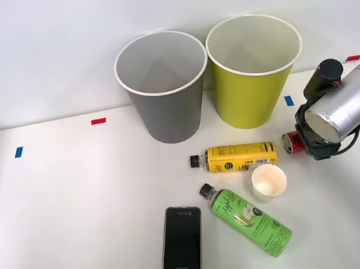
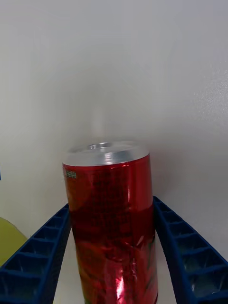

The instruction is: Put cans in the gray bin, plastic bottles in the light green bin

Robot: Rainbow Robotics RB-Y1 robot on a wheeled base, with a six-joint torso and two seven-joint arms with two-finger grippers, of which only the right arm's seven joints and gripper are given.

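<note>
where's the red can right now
In the front view the red can lies at the table's right, between the yellow bottle and the right gripper, whose blue fingers flank it.

The blue ribbed fingers flank the red can, nothing else between them. Just beside them are the white paper cup and yellow-label bottle; beyond those, the yellow-green bin rises. The tabletop farther off lies open.

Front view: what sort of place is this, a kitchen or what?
Probably a robot test bench, not a kitchen: a bare white table with coloured tape markers, and a tall gray bin beside a yellow-green bin for sorting.
</note>
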